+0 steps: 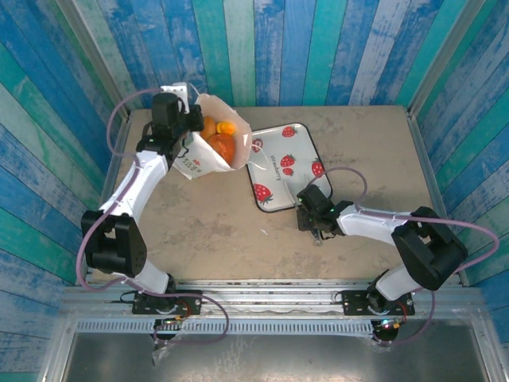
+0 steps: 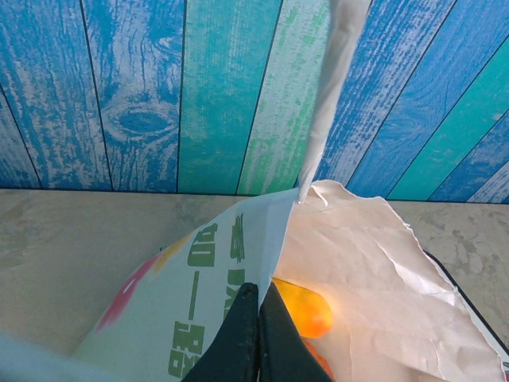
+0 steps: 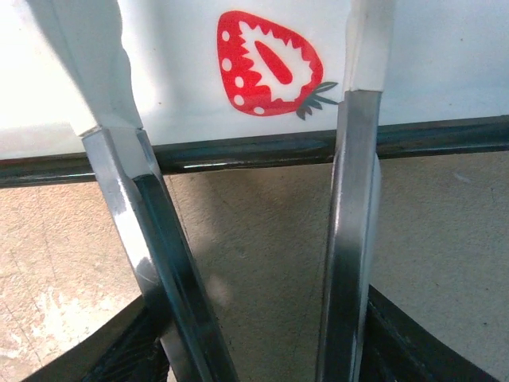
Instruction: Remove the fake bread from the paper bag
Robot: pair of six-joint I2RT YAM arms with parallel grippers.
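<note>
The white paper bag (image 1: pixel 208 161) stands tilted at the back left, its mouth open toward the tray. Glossy orange and golden fake bread (image 1: pixel 219 140) lies inside it. My left gripper (image 1: pixel 193 126) is shut on the bag's near rim. In the left wrist view the black jaws (image 2: pixel 258 322) pinch the paper bag (image 2: pixel 374 270) edge, with an orange piece of fake bread (image 2: pixel 308 309) just behind them. My right gripper (image 1: pixel 315 220) sits low by the tray's near corner. Its black fingers (image 3: pixel 119 354) are part open on either side of the two arms of metal tongs (image 3: pixel 135 207).
A white strawberry-print tray (image 1: pixel 278 147) lies in the middle of the table, its dark rim (image 3: pixel 238 151) under the tongs' arms. Blue and green plank walls close in the back and both sides. Bare beige tabletop (image 1: pixel 215 231) lies between the arms.
</note>
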